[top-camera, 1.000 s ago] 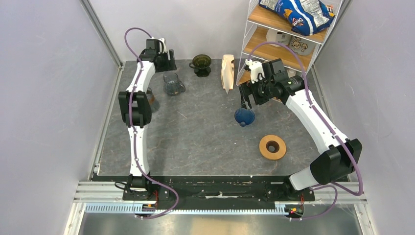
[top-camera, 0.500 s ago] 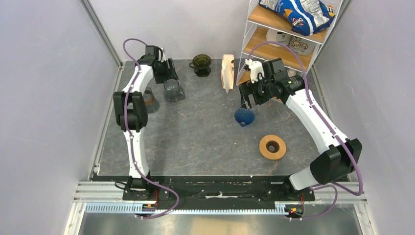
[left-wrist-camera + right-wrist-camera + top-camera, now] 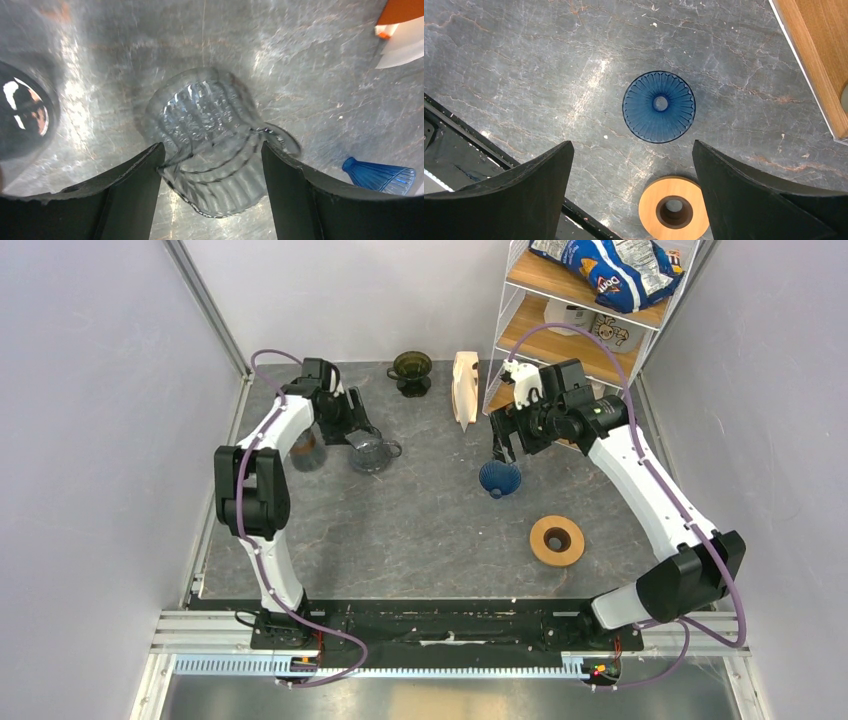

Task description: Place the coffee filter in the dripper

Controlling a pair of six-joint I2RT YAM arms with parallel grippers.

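We see the dark olive-green translucent cone-shaped dripper standing upright on its round base, with the wide mouth up and the narrow end down. It stands on the grey stone desk, close to the far edge, about at the middle of this edge and well apart from both near corners. A small bump on its left side may be the handle.

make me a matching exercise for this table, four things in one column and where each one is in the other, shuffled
Things
1. clear ribbed glass carafe
2. blue ribbed cone
3. round wooden ring
4. dark olive-green cone-shaped dripper

Places
A. far edge of the table, left of the cream stack
B. between the fingers of the left gripper
C. on the table below the open right gripper
D. right side, nearest the table's front edge

Pairs: 1-B, 2-C, 3-D, 4-A
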